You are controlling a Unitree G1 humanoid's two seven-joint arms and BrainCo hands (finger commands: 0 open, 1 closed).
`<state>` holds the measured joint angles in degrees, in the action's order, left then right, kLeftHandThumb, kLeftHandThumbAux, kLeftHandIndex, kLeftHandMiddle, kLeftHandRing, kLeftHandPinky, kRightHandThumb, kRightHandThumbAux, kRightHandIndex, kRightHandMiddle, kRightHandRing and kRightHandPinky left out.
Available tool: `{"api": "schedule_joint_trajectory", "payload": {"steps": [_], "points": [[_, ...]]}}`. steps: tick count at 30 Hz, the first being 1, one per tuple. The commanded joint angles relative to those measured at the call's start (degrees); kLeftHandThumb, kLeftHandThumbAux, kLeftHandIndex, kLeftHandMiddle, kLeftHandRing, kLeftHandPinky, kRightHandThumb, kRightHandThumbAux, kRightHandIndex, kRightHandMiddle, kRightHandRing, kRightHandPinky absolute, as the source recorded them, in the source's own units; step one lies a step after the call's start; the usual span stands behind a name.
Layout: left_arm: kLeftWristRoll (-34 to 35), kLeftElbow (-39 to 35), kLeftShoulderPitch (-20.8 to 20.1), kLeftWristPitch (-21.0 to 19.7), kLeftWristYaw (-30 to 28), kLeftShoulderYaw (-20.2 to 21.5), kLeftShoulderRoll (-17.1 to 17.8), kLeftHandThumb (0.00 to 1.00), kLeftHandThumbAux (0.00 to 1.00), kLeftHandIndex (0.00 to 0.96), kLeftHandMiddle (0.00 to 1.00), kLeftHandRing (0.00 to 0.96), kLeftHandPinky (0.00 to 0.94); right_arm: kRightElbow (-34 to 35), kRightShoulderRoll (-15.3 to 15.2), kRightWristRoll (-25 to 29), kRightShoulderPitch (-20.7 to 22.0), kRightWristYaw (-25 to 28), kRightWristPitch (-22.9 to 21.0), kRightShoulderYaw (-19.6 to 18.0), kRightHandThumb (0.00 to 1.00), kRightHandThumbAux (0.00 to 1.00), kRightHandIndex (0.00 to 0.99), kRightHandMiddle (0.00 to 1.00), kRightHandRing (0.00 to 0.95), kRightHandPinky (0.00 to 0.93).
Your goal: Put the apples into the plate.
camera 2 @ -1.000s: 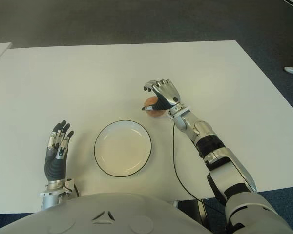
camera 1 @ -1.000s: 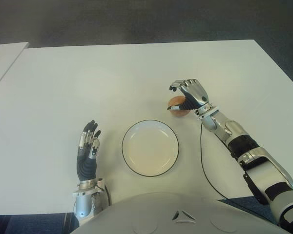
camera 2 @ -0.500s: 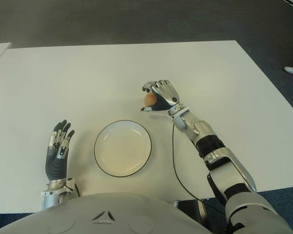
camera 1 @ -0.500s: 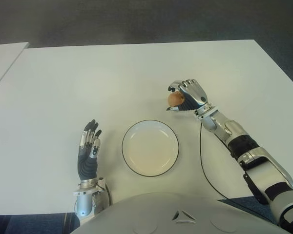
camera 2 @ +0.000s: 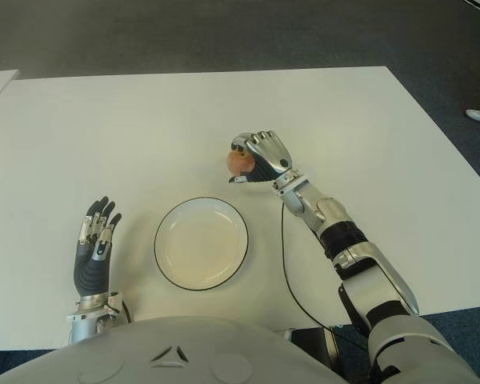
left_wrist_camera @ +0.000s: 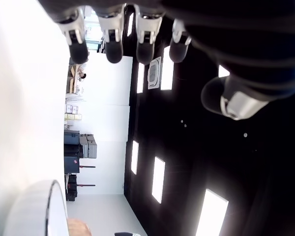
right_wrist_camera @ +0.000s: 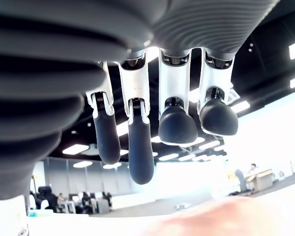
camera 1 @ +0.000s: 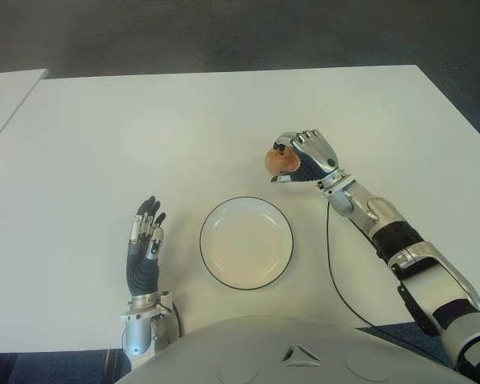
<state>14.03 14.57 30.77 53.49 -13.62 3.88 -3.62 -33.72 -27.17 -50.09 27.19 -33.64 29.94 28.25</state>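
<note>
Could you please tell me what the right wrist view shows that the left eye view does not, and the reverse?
Only the right wrist view shows the undersides of the right hand's fingertips from close by, and a lit room behind. Only the left eye view shows the empty plate, the white table and the open left hand to the plate's left. Both show the apple by the right hand.

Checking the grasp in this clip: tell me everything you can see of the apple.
The apple is small, round and reddish-orange with a paler patch, smooth-skinned as far as it shows. It rests against the right hand, whose fingers curl over it, hiding its right side. It appears to be on the white table, beyond and to the right of the empty plate, not over it. No stem is visible. In the right wrist view it shows only as a blur.
</note>
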Motion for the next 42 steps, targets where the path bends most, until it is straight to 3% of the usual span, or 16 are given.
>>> {"api": "schedule_joint_trajectory", "payload": {"steps": [1, 2, 3, 4, 6, 8, 9, 13, 18, 24, 42], "points": [[-0.19, 2.05, 0.04, -1.54, 0.39, -0.17, -0.83, 0.064, 0.413, 0.0, 0.0, 0.0, 0.013, 0.35, 0.63, 0.97, -0.56, 1.09, -0.55, -0.84, 0.855, 0.674, 0.403, 0.535, 0.824, 0.81], [-0.16, 2.04, 0.06, -1.53, 0.34, -0.19, -0.8, 0.062, 0.413, 0.0, 0.0, 0.0, 0.013, 0.53, 0.79, 1.75, -0.76, 1.9, -0.67, -1.23, 0.855, 0.674, 0.404, 0.532, 0.815, 0.8], [-0.11, 2.09, 0.01, -1.53, 0.28, -0.18, -0.75, 0.061, 0.413, 0.0, 0.0, 0.0, 0.013, 0.6, 0.96, 2.28, -0.86, 2.49, -0.77, -1.49, 0.891, 0.667, 0.421, 0.52, 0.681, 0.693], [-0.1, 2.13, -0.02, -1.5, 0.25, -0.16, -0.71, 0.061, 0.413, 0.0, 0.0, 0.0, 0.014, 0.71, 1.06, 2.64, -0.94, 3.03, -0.92, -1.68, 0.904, 0.664, 0.427, 0.515, 0.634, 0.654], [-0.08, 2.18, -0.07, -1.48, 0.21, -0.14, -0.65, 0.059, 0.412, 0.0, 0.0, 0.0, 0.013, 0.95, 1.06, 2.63, -0.97, 3.85, -1.33, -1.81, 0.932, 0.661, 0.455, 0.495, 0.499, 0.471], [-0.01, 2.31, -0.18, -1.49, 0.14, -0.14, -0.62, 0.059, 0.41, 0.0, 0.0, 0.0, 0.012, 1.21, 0.75, 1.67, -0.76, 4.72, -2.19, -1.52, 0.819, 0.683, 0.433, 0.361, 0.319, 0.288], [0.04, 2.41, -0.25, -1.51, 0.1, -0.13, -0.6, 0.058, 0.409, 0.0, 0.0, 0.0, 0.011, 1.32, 0.57, 1.1, -0.63, 5.1, -2.64, -1.32, 0.726, 0.608, 0.336, 0.274, 0.217, 0.186], [-0.09, 2.59, -0.37, -1.33, 0.16, -0.07, -0.6, 0.055, 0.405, 0.0, 0.0, 0.0, 0.009, 3.12, -0.53, -2.48, -0.42, 7.77, -6.48, -0.17, 0.487, 0.425, 0.124, 0.079, 0.047, 0.039], [-0.2, 2.76, -0.48, -1.58, 0.34, -0.06, -0.68, 0.054, 0.402, 0.0, 0.0, 0.0, 0.008, 5.17, -1.03, -3.93, -0.77, 11.76, -9.93, 0.15, 0.351, 0.286, 0.022, 0.013, 0.007, 0.006], [0.21, 2.51, -0.32, -2.05, 0.25, -0.19, -0.75, 0.056, 0.404, 0.0, 0.0, 0.0, 0.01, 6.44, -1.68, -2.98, -0.85, 16.08, -10.72, 0.21, 0.27, 0.196, 0.002, 0.001, 0.0, 0.0], [-0.07, 3.26, -0.96, -1.18, 0.08, 0.05, -0.61, 0.06, 0.396, 0.0, 0.0, 0.0, 0.014, 6.26, -1.71, -2.05, -0.18, 20.25, -10.49, -0.14, 0.206, 0.152, 0.0, 0.0, 0.0, 0.0]]}}
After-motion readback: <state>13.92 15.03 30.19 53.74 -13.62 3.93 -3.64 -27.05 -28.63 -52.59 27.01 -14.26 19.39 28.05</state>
